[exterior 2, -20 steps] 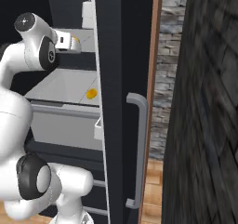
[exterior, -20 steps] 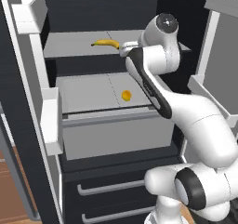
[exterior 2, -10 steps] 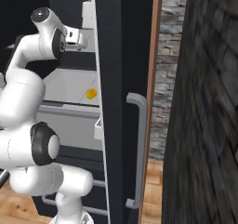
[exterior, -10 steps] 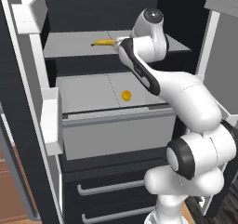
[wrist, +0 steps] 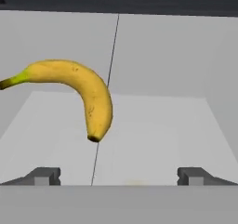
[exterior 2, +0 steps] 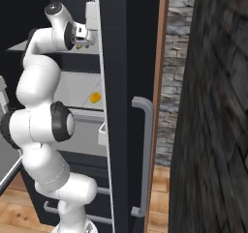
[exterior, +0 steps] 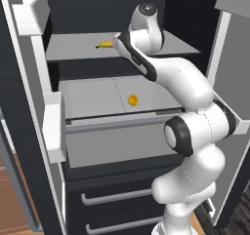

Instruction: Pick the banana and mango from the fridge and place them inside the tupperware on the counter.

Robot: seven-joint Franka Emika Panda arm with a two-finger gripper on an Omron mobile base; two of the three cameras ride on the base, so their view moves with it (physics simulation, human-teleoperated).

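The banana (wrist: 88,93), yellow and curved with dark tips, lies on the fridge's upper grey shelf (exterior: 73,46), just ahead of my gripper (wrist: 118,176) and slightly left of its centre line. The gripper is open, its fingertips (wrist: 44,175) wide apart with nothing between them. In the left base view the banana (exterior: 105,44) sits just left of my arm's end. The mango (exterior: 132,100), small and orange-yellow, rests on the lower grey surface above the drawer; it also appears as the mango (exterior 2: 95,97) in the right base view. The tupperware and the counter are out of view.
White door bins (exterior: 52,127) hang on the open left fridge door. The right door's edge and its grey bar handle (exterior 2: 143,154) stand close beside my arm. A grey drawer front (exterior: 117,141) juts out below the mango, with dark drawers (exterior: 112,197) underneath.
My arm has swung its hand left and further into the fridge along the upper shelf, nearer the banana. The gripper has stayed open. Banana and mango have not moved.
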